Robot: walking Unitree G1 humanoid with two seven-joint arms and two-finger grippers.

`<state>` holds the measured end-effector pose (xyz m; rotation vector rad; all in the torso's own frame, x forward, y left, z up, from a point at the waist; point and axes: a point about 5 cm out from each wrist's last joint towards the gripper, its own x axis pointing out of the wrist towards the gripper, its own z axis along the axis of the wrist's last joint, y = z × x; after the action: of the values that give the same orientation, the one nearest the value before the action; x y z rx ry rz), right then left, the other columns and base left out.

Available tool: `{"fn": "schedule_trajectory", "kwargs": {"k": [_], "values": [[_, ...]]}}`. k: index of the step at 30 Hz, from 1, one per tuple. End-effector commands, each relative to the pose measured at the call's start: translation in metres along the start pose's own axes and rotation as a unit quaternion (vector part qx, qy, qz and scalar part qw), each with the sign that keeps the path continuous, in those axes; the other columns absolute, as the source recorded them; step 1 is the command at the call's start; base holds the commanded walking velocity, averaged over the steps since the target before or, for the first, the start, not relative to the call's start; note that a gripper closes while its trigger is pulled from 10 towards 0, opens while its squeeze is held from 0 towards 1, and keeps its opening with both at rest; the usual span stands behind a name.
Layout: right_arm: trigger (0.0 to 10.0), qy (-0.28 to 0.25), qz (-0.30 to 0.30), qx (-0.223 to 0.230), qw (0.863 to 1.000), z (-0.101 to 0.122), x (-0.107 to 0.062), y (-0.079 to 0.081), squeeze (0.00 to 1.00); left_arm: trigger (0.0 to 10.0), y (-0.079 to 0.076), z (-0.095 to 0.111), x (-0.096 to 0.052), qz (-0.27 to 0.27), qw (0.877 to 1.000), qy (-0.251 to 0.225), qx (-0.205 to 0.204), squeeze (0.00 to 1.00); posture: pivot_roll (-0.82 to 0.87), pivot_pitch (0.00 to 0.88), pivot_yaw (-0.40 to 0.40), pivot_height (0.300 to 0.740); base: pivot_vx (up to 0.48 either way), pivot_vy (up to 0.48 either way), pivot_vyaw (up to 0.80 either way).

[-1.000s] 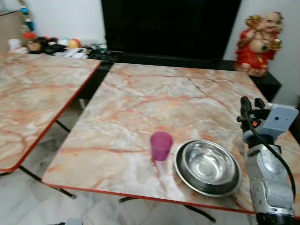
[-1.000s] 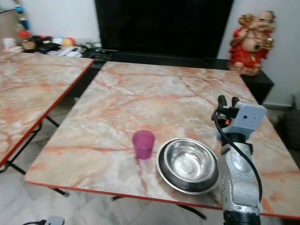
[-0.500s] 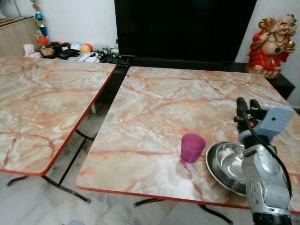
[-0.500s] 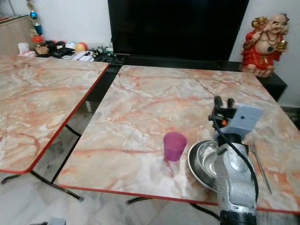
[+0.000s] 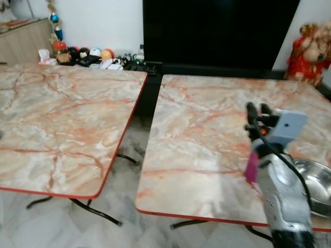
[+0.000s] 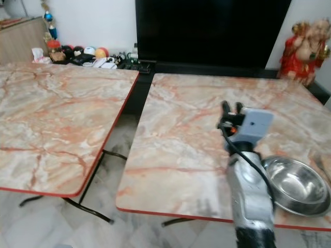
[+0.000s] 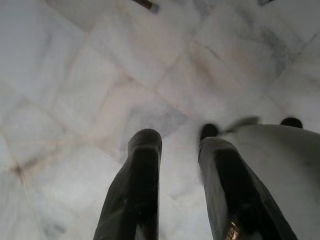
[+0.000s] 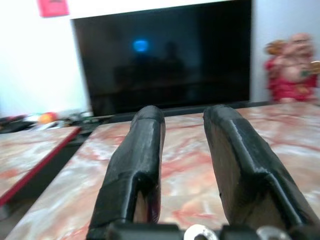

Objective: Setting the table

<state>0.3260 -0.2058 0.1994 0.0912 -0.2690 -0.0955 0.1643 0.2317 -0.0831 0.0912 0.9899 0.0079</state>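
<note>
My head camera swings left: the second bench (image 5: 62,119) now dominates the left, and my right arm (image 5: 282,191) now covers most of the purple cup (image 5: 252,168) beside the bowl (image 6: 296,185).

Right marble table (image 6: 186,124): broad bare top ahead of raised right gripper (image 6: 231,107). Obstacles sit near the middle of its near edge: steel bowl (image 6: 296,185), pink cup (image 5: 251,166) (mostly hidden behind the arm). Left table (image 6: 57,113) nearly bare; floor gap (image 6: 111,170) between tables.

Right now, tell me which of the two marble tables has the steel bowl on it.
The right-hand table, in front of the black TV. The steel bowl sits near the middle of its front edge, beside the raised right gripper. The left table holds no dishes.
</note>
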Motion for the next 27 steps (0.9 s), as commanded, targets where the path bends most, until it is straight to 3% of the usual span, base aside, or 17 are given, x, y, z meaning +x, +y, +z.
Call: {"fn": "schedule_trajectory", "kwargs": {"k": [1,9,27], "values": [[10.0,-0.016,0.011,0.002,1.0,0.0089,0.0045,0.0078,0.0,10.0,0.0055,0.0018,-0.0006,0.007,1.0,-0.002,-0.001,0.0,0.04,0.0,-0.034,0.74,0.0,0.476,0.0],[10.0,-0.014,0.018,0.011,1.0,0.0064,0.0042,0.0158,0.0,10.0,0.0063,0.0017,-0.0008,0.009,1.0,-0.003,-0.006,0.0,0.05,0.0,-0.033,0.74,0.0,0.476,0.0],[10.0,-0.018,0.021,0.006,1.0,0.0083,0.0073,0.0172,0.0,10.0,0.0065,-0.0003,-0.0012,0.012,1.0,-0.002,-0.014,0.0,0.06,0.0,-0.036,0.74,0.0,0.476,0.0]]}}
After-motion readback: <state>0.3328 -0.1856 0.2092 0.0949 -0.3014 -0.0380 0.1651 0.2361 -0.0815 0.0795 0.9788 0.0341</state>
